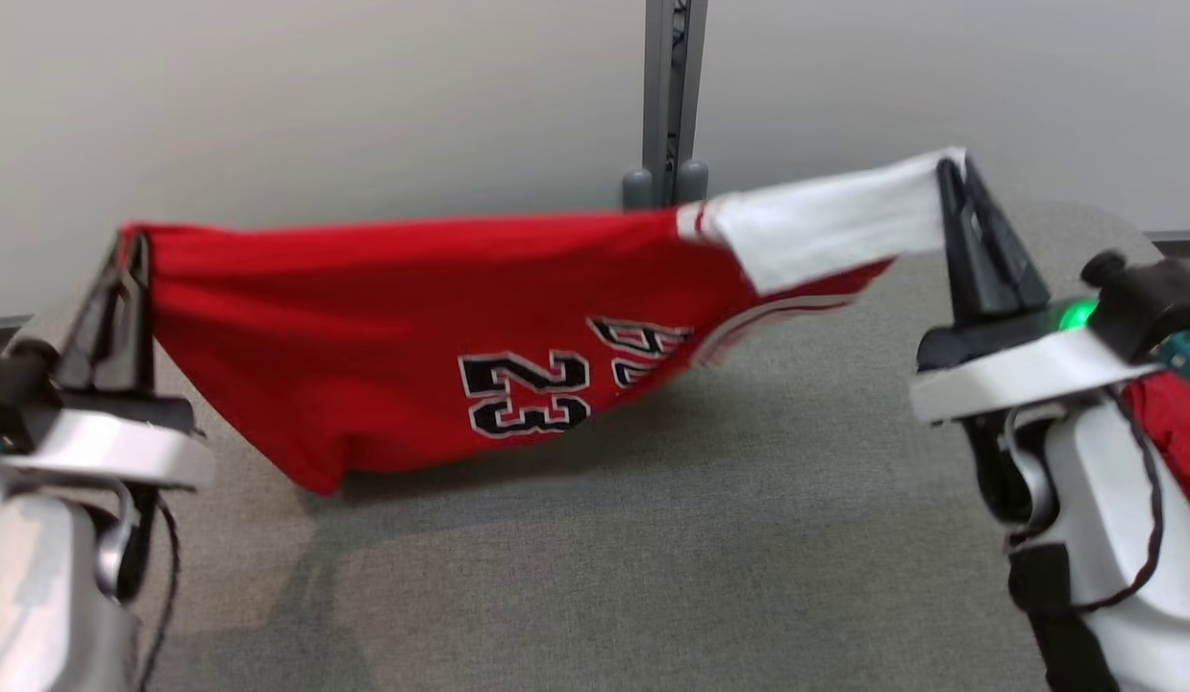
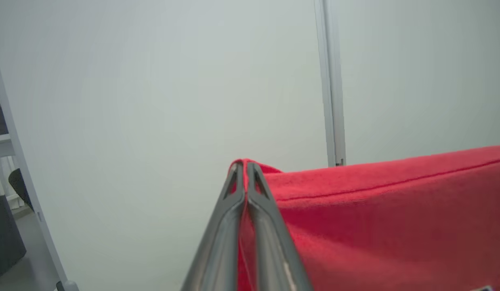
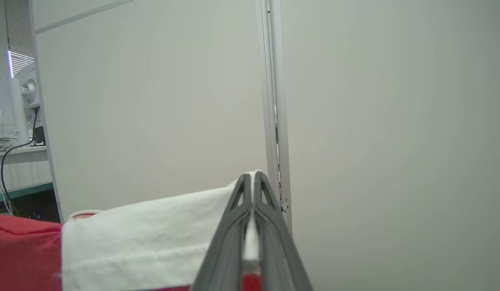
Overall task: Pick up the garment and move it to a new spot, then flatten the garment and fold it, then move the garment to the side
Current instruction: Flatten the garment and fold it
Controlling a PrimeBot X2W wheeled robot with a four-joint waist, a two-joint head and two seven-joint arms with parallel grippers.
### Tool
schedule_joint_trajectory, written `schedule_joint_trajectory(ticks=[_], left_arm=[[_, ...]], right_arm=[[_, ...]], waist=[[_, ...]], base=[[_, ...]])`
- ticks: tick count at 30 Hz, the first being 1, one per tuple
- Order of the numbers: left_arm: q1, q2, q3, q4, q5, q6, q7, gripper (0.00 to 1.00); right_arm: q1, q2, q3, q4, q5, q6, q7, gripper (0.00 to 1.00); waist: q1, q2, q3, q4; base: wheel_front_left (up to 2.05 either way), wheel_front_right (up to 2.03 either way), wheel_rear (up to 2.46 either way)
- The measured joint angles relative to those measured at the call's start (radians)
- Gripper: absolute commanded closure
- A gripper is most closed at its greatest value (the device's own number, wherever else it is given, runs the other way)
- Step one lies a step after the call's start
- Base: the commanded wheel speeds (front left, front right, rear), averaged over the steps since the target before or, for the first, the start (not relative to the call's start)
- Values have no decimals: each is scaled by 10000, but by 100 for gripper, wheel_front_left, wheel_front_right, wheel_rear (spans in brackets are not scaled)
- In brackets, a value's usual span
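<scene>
- Head view: a red knit garment point(image 1: 364, 317) with a white sleeve point(image 1: 826, 226) hangs stretched between the two arms above the grey felt-like table top point(image 1: 710, 538).
- The left gripper point(image 1: 134, 252) has its dark fingers pinched together on the red corner. The right gripper point(image 1: 953, 178) is closed the same way on the tip of the white sleeve.
- I judge that the two grips are set well apart so that the cloth pulls taut along its top edge and can be laid down flat. The lower edge sags towards the table at the left, and whether it touches there I cannot tell.
- Writing: a black number with a white outline, "23" point(image 1: 526, 392), reads clearly on the red cloth. A second black print point(image 1: 643, 348) beside it is creased and blurred, so I cannot read it.
- A grey metal post point(image 1: 674, 96) stands against the pale wall behind the garment.
- Left wrist view: the left gripper point(image 2: 245, 169) is shut, with a fold of red cloth point(image 2: 375, 210) clamped between the two fingers and peeking over their tips. A stitched hem runs off to the right, so the hold appears to sit at an edge.
- Right wrist view: the right gripper point(image 3: 250, 180) is shut on the white sleeve point(image 3: 153, 230), with white cloth showing in the slit between the fingers. The red body point(image 3: 24, 250) starts further left.
- No brand or label is legible in either wrist view.
</scene>
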Motion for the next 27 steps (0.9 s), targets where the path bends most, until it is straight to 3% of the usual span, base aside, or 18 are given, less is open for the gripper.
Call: schedule_joint_trajectory(ticks=[9, 15, 20, 27], left_arm=[[-1961, 1239, -800, -244, -144, -2, 533, 100], [-3072, 1459, -1973, 546, -242, -2, 796, 100], [-5390, 1407, -2445, 1699, -2, -2, 508, 100], [-8655, 1317, -2621, 3164, 523, 104, 67, 100]], right_arm=[[-1725, -562, 305, 0, 142, 0, 2, 100], [-2878, -614, 663, 1068, 205, 0, 6, 100], [-5140, -719, 1045, 1956, -387, 0, 8, 100], [-8111, -844, 186, 2656, -1699, 0, 0, 100]], waist=[[0, 0, 102, -25], [1, 0, 1034, 2], [0, 0, 2158, 29], [1, 0, 3610, 12]], base=[[0, 0, 0], [0, 0, 0], [0, 0, 0], [0, 0, 0]])
